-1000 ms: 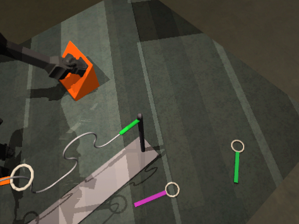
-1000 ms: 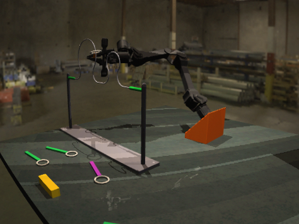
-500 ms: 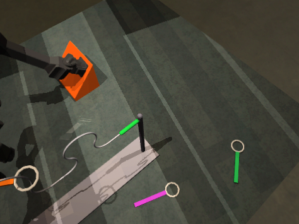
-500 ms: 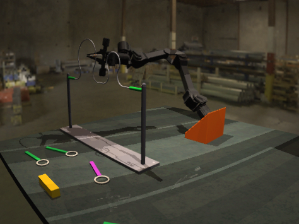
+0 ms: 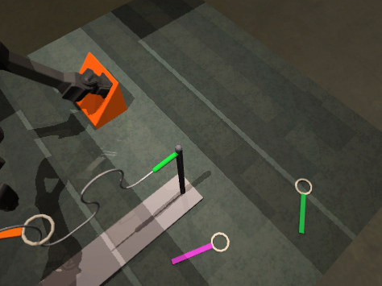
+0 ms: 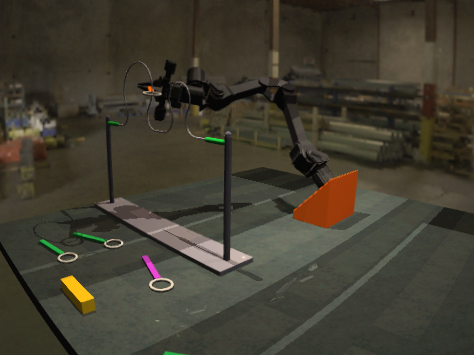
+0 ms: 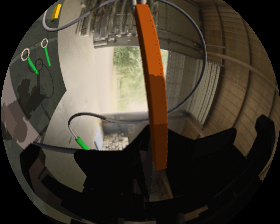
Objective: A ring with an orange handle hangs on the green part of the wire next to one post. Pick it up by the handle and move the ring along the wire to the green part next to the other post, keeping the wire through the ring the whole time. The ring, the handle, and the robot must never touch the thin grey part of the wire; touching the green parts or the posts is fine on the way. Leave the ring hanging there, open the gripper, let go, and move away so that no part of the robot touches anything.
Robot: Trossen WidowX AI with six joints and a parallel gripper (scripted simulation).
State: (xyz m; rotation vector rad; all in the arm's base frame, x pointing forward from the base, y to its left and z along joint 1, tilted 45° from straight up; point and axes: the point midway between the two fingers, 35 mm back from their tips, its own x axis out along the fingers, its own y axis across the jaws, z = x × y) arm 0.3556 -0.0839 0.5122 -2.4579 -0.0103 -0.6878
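The bench (image 5: 242, 161) (image 6: 375, 275) is the biggest thing. The robot arm (image 5: 38, 70) (image 6: 245, 91) reaches over from its orange stand (image 5: 114, 110) (image 6: 342, 200). A long, flat board (image 5: 169, 205) (image 6: 165, 232) (image 7: 22, 117) holds up the near post (image 5: 181, 173) (image 6: 228, 200), on the right in the exterior view, and the far post (image 6: 110, 165), on the left

The bendy wire (image 5: 82, 191) (image 6: 186, 115) (image 7: 205, 55) goes from one green part (image 5: 165, 162) (image 6: 215, 140) to the other (image 6: 114, 123). The ring (image 5: 52, 227) (image 6: 157, 94) is up around the grey middle of the wire, well apart from both green parts. The wire goes through it, and I cannot tell if they touch

The fingers (image 6: 143, 85) are closed tight on the orange handle (image 5: 11, 234) (image 6: 150, 89) (image 7: 156, 95). The handle points away from them, long ways, to the ring. From the top, the ring is just right of the handle, on the near post's side

I think the job is partway done. If the near post is the goal, the ring should lead and the handle follow, turning at each bend so the rim does not bump the grey wire
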